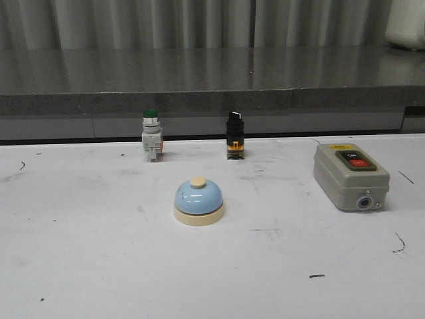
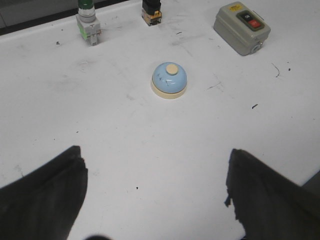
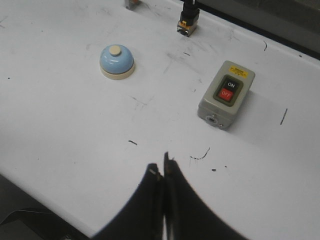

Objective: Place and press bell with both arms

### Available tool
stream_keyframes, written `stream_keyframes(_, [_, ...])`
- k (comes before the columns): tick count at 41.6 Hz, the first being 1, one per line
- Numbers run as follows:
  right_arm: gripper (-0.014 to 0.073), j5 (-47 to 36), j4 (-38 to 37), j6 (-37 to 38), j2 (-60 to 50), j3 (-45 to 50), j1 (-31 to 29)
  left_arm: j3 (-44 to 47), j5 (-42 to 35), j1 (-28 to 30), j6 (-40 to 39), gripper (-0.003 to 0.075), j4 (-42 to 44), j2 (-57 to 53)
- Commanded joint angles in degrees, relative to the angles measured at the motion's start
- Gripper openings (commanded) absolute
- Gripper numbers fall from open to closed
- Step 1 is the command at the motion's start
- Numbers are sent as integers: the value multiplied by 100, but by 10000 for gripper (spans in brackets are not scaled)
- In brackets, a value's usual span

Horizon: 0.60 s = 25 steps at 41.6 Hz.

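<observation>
The light-blue bell point(image 1: 198, 201) with cream base and knob stands upright on the white table, near the middle. It also shows in the left wrist view point(image 2: 169, 80) and the right wrist view point(image 3: 116, 61). My left gripper point(image 2: 156, 167) is open and empty, its two dark fingers spread wide over bare table, well short of the bell. My right gripper point(image 3: 161, 169) is shut with nothing between its fingers, above the table near its front edge, away from the bell. Neither arm shows in the front view.
A grey switch box point(image 1: 350, 176) with black and red buttons lies at the right. A green-capped push button point(image 1: 151, 135) and a black selector switch point(image 1: 234, 135) stand behind the bell. A grey ledge point(image 1: 199, 93) runs along the table's back.
</observation>
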Motion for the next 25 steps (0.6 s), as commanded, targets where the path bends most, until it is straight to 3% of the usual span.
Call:
stream_keyframes(1, [-59,-372,-53,-1,9,-141,-32,-165,-438,7,-54,551,-76,9])
stream_keyframes(13, [-59,-372,-53,-1,9,-141,-32,-165,-438,7,-54,232,-76,9])
stream_keyframes(25, [-59,-372,-53,-1,9,-141,-32,-165,-438,7,-54,20,-76,9])
